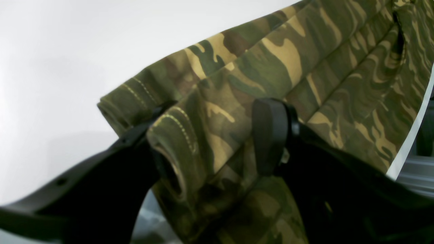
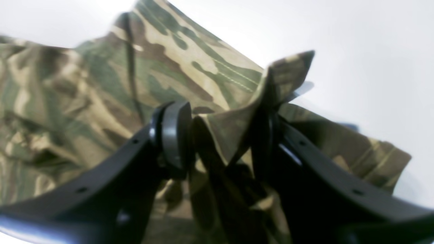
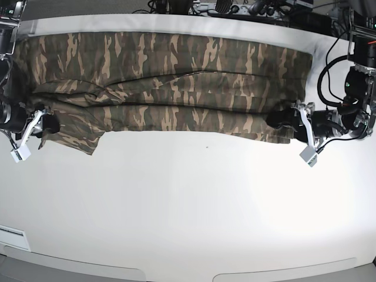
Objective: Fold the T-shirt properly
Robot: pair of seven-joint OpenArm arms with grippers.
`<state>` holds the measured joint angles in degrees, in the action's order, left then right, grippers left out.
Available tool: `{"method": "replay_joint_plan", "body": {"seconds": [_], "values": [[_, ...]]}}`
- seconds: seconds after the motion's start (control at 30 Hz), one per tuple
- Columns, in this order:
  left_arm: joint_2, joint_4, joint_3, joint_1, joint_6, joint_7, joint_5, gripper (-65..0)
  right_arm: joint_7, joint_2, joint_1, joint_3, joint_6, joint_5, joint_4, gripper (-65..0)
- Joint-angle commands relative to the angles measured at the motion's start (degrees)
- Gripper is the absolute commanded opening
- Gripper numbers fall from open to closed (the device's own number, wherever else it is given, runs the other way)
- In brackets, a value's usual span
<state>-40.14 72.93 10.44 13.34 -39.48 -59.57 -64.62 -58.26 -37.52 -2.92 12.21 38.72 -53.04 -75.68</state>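
T-shirt (image 3: 170, 82) lay stretched across the table (image 3: 188, 205); left gripper (image 1: 217, 135) stood part open around the cloth at the near edge and right gripper (image 2: 220, 135) was still closing on it, probably to fold it over evenly.

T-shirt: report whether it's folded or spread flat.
Partly folded: the T-shirt lies as a long layered band, both ends between the part-open fingers of left gripper and right gripper.

Black curved fingers (image 2: 176, 135), white wrist brackets, black cables

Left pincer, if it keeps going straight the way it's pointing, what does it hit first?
The left pincer is already part open around the T-shirt, so it would likely just push deeper into that folded cloth; beyond lies the white table.
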Motion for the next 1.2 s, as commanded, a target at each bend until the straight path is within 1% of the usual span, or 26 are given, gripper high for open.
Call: {"method": "replay_joint_plan", "body": {"seconds": [0.0, 0.07, 0.1, 0.17, 0.23, 0.3, 0.43, 0.53, 0.7, 0.8, 0.93, 1.0, 1.17], "values": [[-0.79, 0.15, -0.04, 0.33, 0.33, -1.7, 0.85, -29.4, 2.19, -1.05, -1.2, 0.7, 0.31, 0.46, -0.66, -45.6], [-0.79, 0.15, -0.04, 0.33, 0.31, -1.7, 0.83, -29.4, 4.24, -0.61, -1.22, 0.7, 0.31, 2.58, -0.66, -61.6], [-0.81, 0.15, -0.04, 0.31, 0.31, -1.7, 0.85, -29.4, 4.9, -0.59, -1.22, 0.7, 0.31, 2.47, -0.66, -65.0], [-0.81, 0.15, -0.04, 0.33, 0.31, -1.7, 0.9, -29.4, 5.55, -0.59, -1.46, 0.7, 0.74, 0.57, -0.68, -65.0], [-0.81, 0.15, -0.04, 0.33, 0.31, -1.7, 0.9, -29.4, 4.98, -0.61, -1.86, 0.7, 1.28, -2.1, -0.81, -65.0], [-0.81, 0.15, -0.04, 0.31, 0.28, -1.7, 0.92, -29.4, 2.95, -0.61, -1.84, 0.7, 1.28, -5.55, -1.4, -65.0], [-0.81, 0.15, -0.04, 0.33, 0.31, -1.7, 0.9, -29.4, -3.93, -0.63, -1.53, 0.7, 1.28, -11.61, -3.45, -65.0], [-0.81, 0.15, -0.04, 0.33, 0.31, -1.7, 0.9, -29.4, -5.97, -0.79, -1.49, 0.7, 1.28, -14.8, -5.14, -65.0], [-0.83, 0.15, -0.04, 0.31, 0.31, -1.73, 0.92, -29.4, -6.05, -1.07, -0.66, 0.7, 1.28, -14.97, -10.99, -65.0], [-0.83, 0.15, -0.04, 0.31, 0.31, -1.75, 0.96, -29.4, -6.1, -1.64, 1.38, 0.7, 1.28, -16.02, -15.23, -65.0], [-0.81, 0.15, -0.04, 0.33, 0.31, -1.7, 0.94, -29.4, -6.12, -1.7, 4.94, 0.7, 1.28, -15.91, -21.14, -65.0], [-0.83, 0.13, -0.04, 0.31, 0.28, -1.73, 0.94, -29.4, -6.12, -1.7, 6.49, 0.7, 1.28, -14.82, -23.41, -65.0], [-0.83, 0.13, -0.04, 0.33, 0.28, -1.73, 0.94, -29.4, -6.1, -1.79, 8.85, 0.7, 1.28, -9.46, -25.64, -65.0]]}}
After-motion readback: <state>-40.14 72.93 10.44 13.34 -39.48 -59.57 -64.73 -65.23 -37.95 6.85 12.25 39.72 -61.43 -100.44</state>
